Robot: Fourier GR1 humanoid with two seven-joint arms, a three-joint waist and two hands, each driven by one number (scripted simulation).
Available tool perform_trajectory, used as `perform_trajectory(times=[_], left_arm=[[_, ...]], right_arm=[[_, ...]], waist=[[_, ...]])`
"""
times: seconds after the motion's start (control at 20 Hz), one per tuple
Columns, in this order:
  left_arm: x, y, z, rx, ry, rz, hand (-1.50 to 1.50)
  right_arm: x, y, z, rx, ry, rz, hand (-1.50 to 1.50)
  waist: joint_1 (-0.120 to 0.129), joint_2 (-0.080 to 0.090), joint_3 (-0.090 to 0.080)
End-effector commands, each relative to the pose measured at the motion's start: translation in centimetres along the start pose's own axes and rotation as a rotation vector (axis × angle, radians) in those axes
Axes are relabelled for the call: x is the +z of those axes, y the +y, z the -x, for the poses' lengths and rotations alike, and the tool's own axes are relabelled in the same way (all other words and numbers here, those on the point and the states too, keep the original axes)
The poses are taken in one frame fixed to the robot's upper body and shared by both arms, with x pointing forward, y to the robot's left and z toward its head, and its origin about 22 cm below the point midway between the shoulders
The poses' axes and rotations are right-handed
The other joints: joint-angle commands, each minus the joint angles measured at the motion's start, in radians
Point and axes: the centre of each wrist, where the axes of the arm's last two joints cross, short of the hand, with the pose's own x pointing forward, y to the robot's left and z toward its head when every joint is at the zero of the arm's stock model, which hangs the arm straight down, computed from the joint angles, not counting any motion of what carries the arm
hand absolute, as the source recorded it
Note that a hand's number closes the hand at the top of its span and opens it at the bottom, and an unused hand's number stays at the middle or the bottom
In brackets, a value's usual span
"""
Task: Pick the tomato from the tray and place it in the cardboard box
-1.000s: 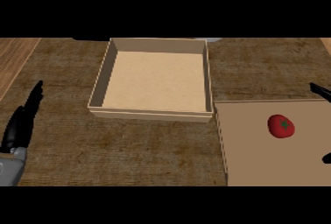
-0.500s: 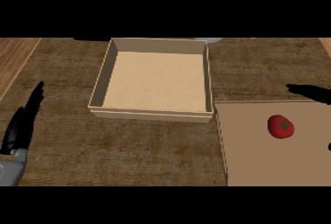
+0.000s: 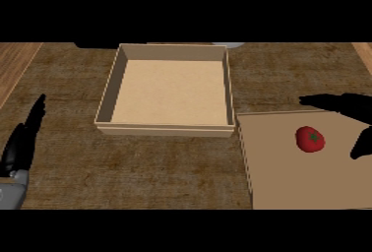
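Observation:
A red tomato (image 3: 310, 139) with a green stem spot lies on the flat tan tray (image 3: 291, 172) at the right. The open cardboard box (image 3: 169, 127) stands to its upper left, with nothing inside. My right hand (image 3: 347, 105) comes in from the right edge, open, its fingers stretched out just above the tomato and its thumb (image 3: 361, 144) hanging to the tomato's right; nothing is held. My left hand (image 3: 22, 141) rests open at the left edge, fingers pointing up.
The counter top (image 3: 145, 167) is dark brown and woven-looking. A lighter wooden strip (image 3: 13, 64) runs along the far left. A pale object (image 3: 232, 45) peeks out behind the box's far right corner.
My right hand has moved in from the right edge toward the tomato, its fingers now reaching over the tray's far edge. The left hand, box and tomato have not moved.

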Motion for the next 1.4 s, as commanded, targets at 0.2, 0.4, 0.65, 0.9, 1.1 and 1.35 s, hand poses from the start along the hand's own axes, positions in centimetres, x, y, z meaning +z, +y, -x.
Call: perform_trajectory(times=[0.2,0.4,0.65,0.9,1.1,1.35], left_arm=[[0.4,0.8,0.0,0.001,0.003,-0.015,0.0],[0.6,0.8,2.3,0.001,0.023,-0.008,0.0],[0.7,0.7,1.1,-0.014,-0.005,-0.024,0.0],[1.0,0.8,1.1,0.0,0.02,-0.023,0.0],[-0.5,1.4,-0.5,0.008,0.028,-0.018,0.0],[0.1,3.3,0.3,0.01,0.01,-0.009,0.0]], right_arm=[[-2.7,-0.5,0.0,-0.013,-0.047,-0.061,-1.5],[-0.6,2.1,0.8,-0.019,-0.059,-0.069,-1.5],[-3.0,1.7,-0.1,-0.056,-0.125,-0.083,-1.5],[-4.3,1.8,-3.0,-0.061,-0.201,-0.069,-1.5],[-2.6,1.5,-2.8,-0.033,-0.174,-0.107,-1.5],[-2.1,1.3,-2.3,0.021,-0.067,-0.153,-1.5]], waist=[[-0.006,-0.002,0.0],[-0.02,-0.005,-0.001],[-0.012,-0.004,0.0],[-0.03,-0.011,-0.002],[-0.029,-0.008,-0.001],[-0.016,-0.005,-0.001]])
